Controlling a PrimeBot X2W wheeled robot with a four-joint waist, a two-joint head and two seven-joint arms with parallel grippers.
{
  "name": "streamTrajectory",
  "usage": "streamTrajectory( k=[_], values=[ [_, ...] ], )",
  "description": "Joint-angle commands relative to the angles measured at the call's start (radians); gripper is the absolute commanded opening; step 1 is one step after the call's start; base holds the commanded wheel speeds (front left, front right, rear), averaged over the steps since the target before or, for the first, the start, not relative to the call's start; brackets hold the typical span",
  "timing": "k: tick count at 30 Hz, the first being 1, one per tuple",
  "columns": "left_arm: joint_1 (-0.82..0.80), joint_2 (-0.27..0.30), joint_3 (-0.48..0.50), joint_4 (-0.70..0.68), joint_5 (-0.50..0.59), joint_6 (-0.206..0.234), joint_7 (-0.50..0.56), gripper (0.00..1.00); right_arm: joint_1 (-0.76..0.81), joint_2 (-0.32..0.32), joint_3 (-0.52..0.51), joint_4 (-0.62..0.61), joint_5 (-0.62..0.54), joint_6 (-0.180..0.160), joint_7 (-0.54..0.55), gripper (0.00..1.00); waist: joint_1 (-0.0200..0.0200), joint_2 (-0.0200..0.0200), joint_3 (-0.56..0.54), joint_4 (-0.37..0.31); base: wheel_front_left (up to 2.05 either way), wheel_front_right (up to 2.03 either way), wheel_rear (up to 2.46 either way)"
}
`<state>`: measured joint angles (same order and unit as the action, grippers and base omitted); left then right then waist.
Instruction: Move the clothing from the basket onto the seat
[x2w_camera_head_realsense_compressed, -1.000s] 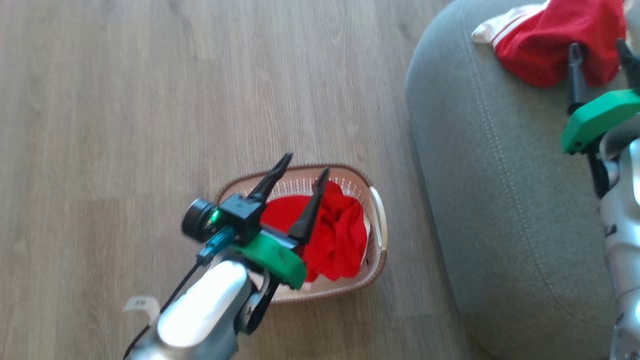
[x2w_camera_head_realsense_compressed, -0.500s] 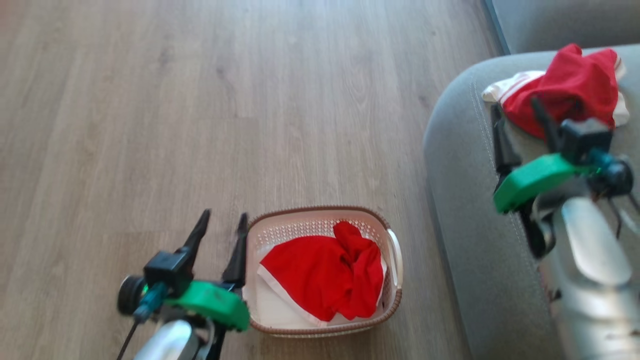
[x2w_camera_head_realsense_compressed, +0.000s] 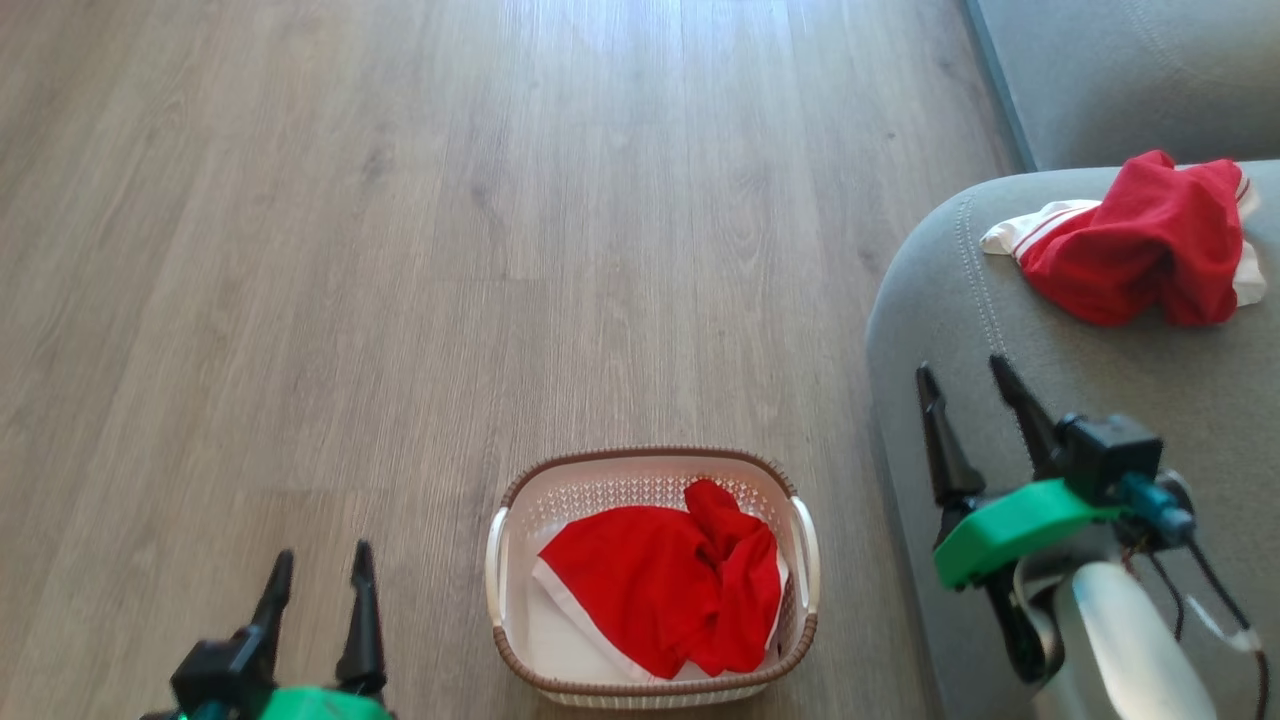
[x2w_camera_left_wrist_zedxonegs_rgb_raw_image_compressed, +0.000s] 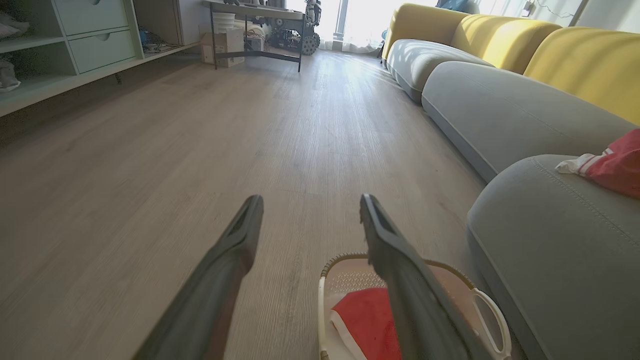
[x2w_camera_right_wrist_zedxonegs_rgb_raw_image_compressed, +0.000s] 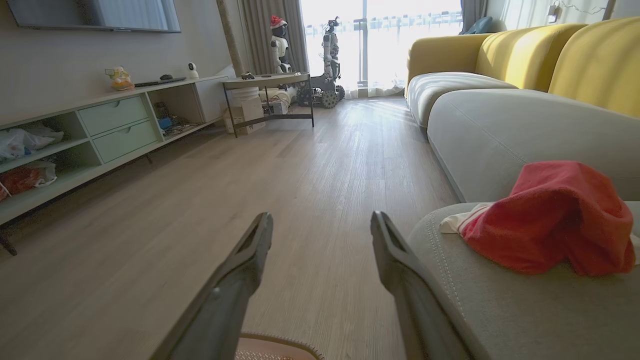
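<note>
The dark two-fingered left gripper (x2w_camera_head_realsense_compressed: 320, 556) at 7 o'clock is spread wide and empty over the pale wooden floor (x2w_camera_head_realsense_compressed: 400, 250). The right gripper (x2w_camera_head_realsense_compressed: 962, 372) at 4 o'clock is equally wide and empty, seemingly clear of the large grey fabric seat (x2w_camera_head_realsense_compressed: 1100, 390). One bright red garment (x2w_camera_head_realsense_compressed: 665, 585) fills the cream perforated plastic basket (x2w_camera_head_realsense_compressed: 640, 456) at 6 o'clock. The other red garment (x2w_camera_head_realsense_compressed: 1140, 240) lies on the seat at 2 o'clock.
</note>
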<state>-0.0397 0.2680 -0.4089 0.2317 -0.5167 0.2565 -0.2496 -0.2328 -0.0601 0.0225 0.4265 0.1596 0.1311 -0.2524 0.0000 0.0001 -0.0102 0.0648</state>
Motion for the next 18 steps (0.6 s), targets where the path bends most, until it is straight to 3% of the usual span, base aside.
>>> streamTrajectory(
  k=[1, 10, 18],
  values=[
    [-0.01, 0.027, 0.059, -0.042, 0.013, 0.007, -0.012, 1.0, -0.009, 0.009, 0.039, -0.047, 0.014, 0.0, -0.009, 1.0, 0.0, -0.0001, -0.006, -0.004, 0.0, 0.0, 0.0],
    [0.141, -0.011, 0.154, -0.12, 0.066, -0.001, -0.012, 1.0, 0.12, 0.01, 0.09, -0.14, 0.052, 0.0, -0.009, 1.0, 0.0, -0.0001, -0.027, -0.02, 0.0, 0.0, 0.0],
    [0.166, -0.029, 0.193, -0.12, 0.098, -0.026, -0.012, 1.0, 0.145, 0.01, 0.08, -0.156, 0.056, 0.0, -0.009, 1.0, 0.0, -0.0001, -0.03, -0.027, 0.0, 0.0, 0.0]
  ],
)
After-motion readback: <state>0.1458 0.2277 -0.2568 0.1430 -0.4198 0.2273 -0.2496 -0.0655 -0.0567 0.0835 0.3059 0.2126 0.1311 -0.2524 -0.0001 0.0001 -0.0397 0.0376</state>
